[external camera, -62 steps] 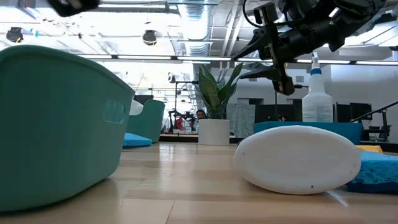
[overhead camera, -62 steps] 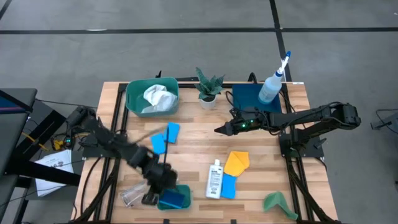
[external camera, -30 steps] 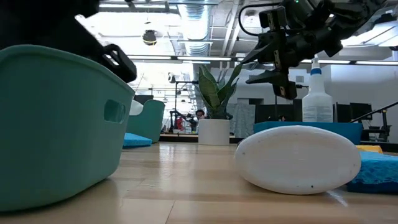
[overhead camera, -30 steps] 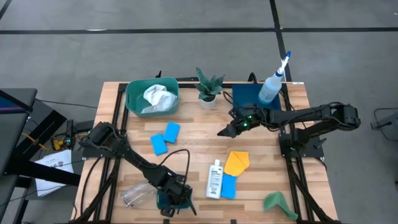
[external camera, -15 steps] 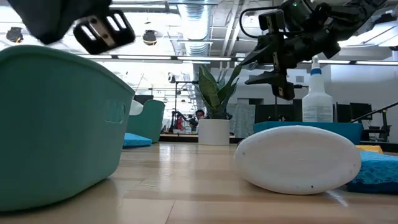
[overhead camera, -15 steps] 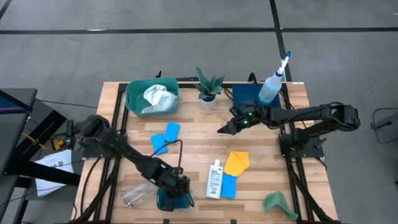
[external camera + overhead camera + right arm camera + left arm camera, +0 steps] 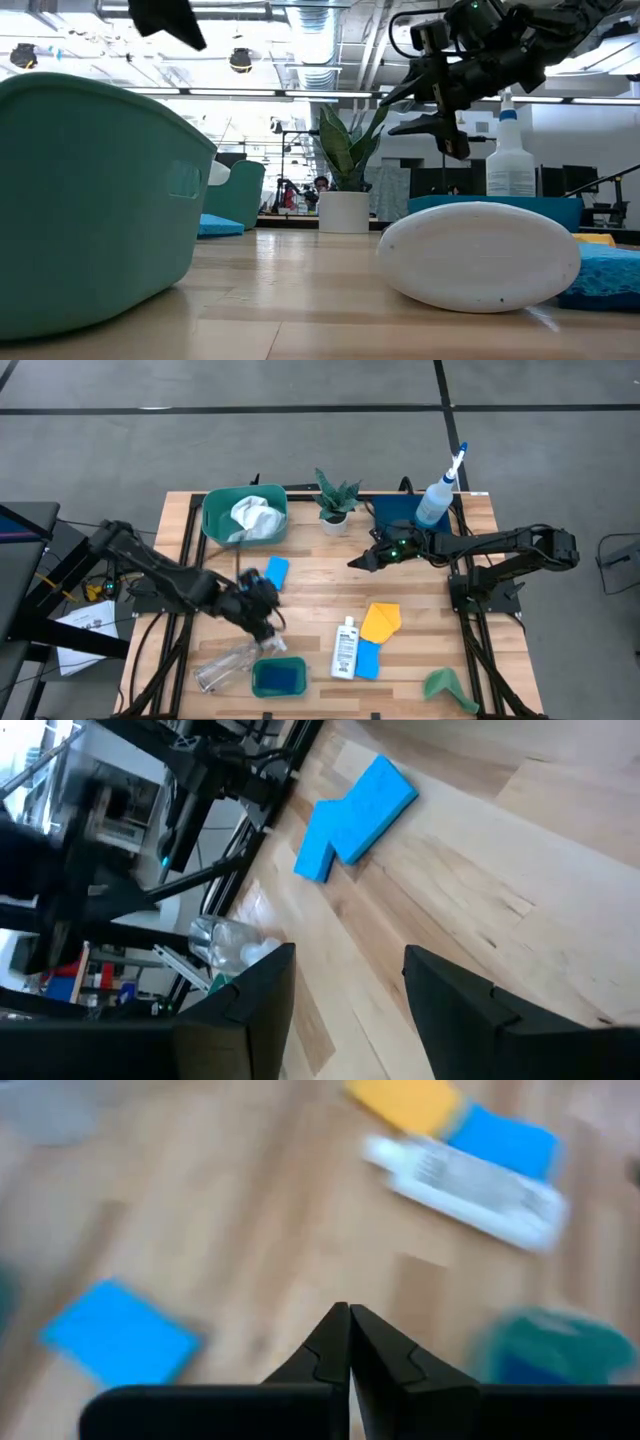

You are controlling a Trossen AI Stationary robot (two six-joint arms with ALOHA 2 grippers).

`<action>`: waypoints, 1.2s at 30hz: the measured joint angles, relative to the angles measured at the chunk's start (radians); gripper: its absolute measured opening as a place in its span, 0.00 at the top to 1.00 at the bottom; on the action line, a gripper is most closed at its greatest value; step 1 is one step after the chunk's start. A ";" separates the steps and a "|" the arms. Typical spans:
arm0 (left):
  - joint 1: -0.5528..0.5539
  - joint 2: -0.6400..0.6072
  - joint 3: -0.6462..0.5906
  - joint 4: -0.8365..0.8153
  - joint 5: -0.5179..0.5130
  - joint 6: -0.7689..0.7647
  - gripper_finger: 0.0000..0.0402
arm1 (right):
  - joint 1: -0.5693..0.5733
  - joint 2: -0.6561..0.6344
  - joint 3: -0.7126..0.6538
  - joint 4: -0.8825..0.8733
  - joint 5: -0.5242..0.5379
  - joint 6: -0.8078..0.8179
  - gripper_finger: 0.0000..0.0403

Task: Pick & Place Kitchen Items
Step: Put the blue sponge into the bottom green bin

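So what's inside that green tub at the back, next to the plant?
A crumpled white cloth fills most of the green tub, seen from above. Whatever might lie beneath the cloth is covered, so nothing else can be made out in there.

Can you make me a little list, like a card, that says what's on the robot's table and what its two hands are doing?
Table: light wooden slat tabletop
Left end effector: shut, holding nothing, above the table beside the blue sponges
Right end effector: open, empty, above the table's middle
Near tub: small green plastic tub with a blue sponge inside
Far tub: large green plastic tub holding a crumpled white cloth
Lying flat: small white bottle, clear plastic spray bottle
Cloths: yellow cloth, green cloth
Standing: white spray bottle with blue trigger on dark blue tray
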 joint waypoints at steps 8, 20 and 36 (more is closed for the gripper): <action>0.106 -0.131 -0.236 -0.007 0.147 0.061 0.83 | -0.002 0.000 0.000 0.020 0.027 0.037 0.55; 0.114 -0.131 -0.511 0.178 0.131 0.180 0.60 | -0.002 0.000 0.000 0.021 0.066 0.072 0.55; 0.114 -0.037 -0.649 0.415 0.142 0.244 0.67 | -0.002 0.000 0.000 0.015 0.101 0.085 0.55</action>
